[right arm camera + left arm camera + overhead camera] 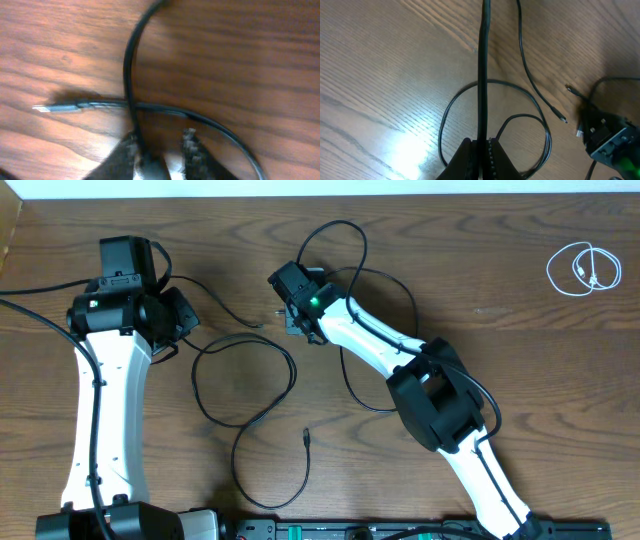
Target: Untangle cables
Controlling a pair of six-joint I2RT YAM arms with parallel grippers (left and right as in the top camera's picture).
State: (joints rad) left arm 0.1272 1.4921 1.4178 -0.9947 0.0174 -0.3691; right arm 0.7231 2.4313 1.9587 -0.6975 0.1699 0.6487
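Observation:
Thin black cables [293, 370] lie in loops on the wooden table between the two arms, with one free plug end [306, 438] near the front. My left gripper [188, 320] is shut on a black cable [483, 75], which runs straight away from its jaws [481, 152]. My right gripper [290, 313] hovers low over the tangle. Its jaws [161, 150] are narrowly open, and a black cable [129, 65] passes between them close to the left finger. A second cable with a silver-tipped plug [44, 107] crosses beneath it. A white cord [592, 272] lies coiled at the far right.
The right arm's body [440, 395] spans the table from the front right towards the centre. A black bar of equipment [400, 530] lines the front edge. Thicker arm cables trail off the left arm [30, 285]. In the left wrist view the right gripper [612, 142] shows at lower right.

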